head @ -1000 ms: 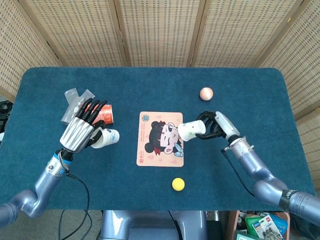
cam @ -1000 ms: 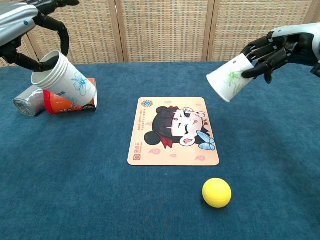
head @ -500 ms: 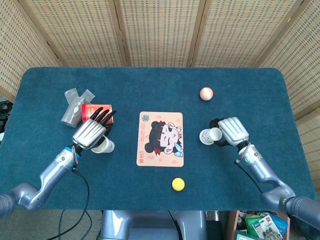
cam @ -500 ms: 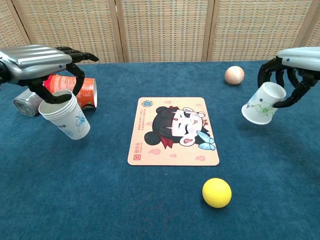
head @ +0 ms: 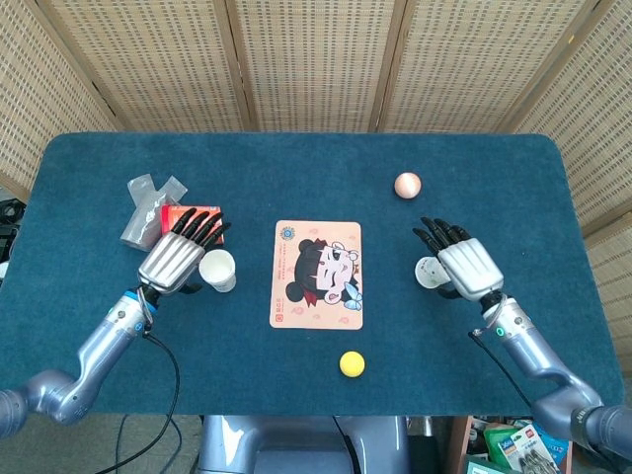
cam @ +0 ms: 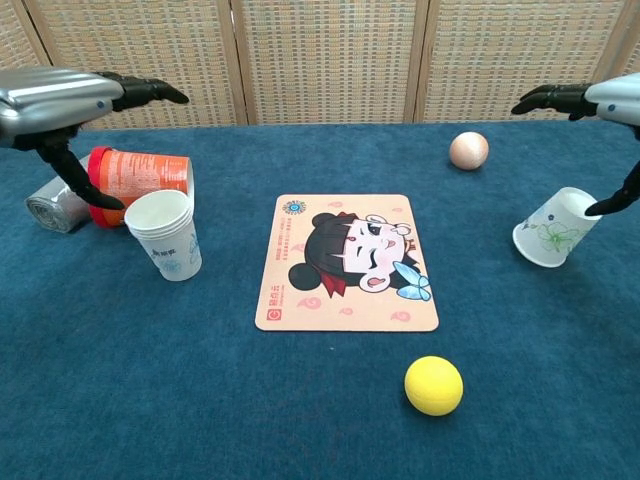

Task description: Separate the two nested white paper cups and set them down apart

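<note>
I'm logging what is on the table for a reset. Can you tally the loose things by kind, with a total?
White paper cups: 1 nested stack on the left, 1 single cup on the right
Balls: 2, yellow ball, pinkish ball
Cartoon mat: 1
Orange-red can, lying on its side: 1
Grey wrapped packet: 1
Total: 7, counting the stack as one

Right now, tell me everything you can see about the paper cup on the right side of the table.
The right cup is white paper with a faint green leaf print on its wall. It looks whole and empty. It is tilted, its closed base up and toward the right, its open mouth low on the blue cloth, right of the cartoon mat and below the pinkish ball. The right hand is spread above it; a dark fingertip sits at its upturned base.
</note>
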Controlling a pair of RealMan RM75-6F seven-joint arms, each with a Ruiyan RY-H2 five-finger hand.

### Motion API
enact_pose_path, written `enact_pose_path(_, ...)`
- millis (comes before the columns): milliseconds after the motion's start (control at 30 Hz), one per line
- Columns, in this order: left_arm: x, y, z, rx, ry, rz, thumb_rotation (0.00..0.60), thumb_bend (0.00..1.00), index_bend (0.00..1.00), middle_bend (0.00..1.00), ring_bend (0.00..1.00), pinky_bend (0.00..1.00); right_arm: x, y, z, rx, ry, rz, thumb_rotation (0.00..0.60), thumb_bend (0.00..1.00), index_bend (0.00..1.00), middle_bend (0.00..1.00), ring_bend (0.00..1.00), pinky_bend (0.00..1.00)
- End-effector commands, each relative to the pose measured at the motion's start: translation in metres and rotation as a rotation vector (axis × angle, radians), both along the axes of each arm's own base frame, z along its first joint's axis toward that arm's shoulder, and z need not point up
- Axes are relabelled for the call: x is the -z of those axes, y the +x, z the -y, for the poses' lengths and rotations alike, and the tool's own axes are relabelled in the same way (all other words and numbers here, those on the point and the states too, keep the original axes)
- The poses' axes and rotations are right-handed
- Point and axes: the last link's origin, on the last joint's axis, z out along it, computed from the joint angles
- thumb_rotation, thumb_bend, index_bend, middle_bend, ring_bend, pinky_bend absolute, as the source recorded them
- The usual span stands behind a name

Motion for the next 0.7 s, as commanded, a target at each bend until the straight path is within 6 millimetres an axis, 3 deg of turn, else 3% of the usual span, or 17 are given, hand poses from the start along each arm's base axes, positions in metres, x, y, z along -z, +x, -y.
enact_pose_path(33,-0.049,-0.026,0.025,-0.094,0.113,0.174,0.600,0.16,0.00,0.00,0.00,0.00,-0.035,-0.008,-0.044,-0.022,-0.082,0.102,0.600,0.00,0.03,0.00,0.05,0.17)
enact_pose_path(167,-0.082,-0.062,0.049,-0.195,0.269,0.222,0.600,0.16,0.00,0.00,0.00,0.00,-0.054,-0.027,-0.073,-0.028,-0.158,0.123,0.600,0.00,0.03,0.00,0.02,0.11)
enact_pose_path(267,-0.095,-0.081,0.064,-0.254,0.345,0.233,0.600,0.16,0.00,0.00,0.00,0.00,-0.061,-0.040,-0.089,-0.028,-0.203,0.120,0.600,0.00,0.03,0.00,0.00,0.05)
enact_pose_path(500,-0.112,-0.118,0.103,-0.395,0.397,0.279,0.600,0.16,0.00,0.00,0.00,0.00,-0.074,-0.057,-0.123,0.007,-0.280,0.192,0.600,0.00,0.03,0.00,0.00,0.00)
enact_pose_path(700,-0.108,-0.138,0.128,-0.403,0.399,0.315,0.600,0.16,0.00,0.00,0.00,0.00,-0.076,-0.060,-0.148,0.009,-0.333,0.244,0.600,0.00,0.03,0.00,0.00,0.00)
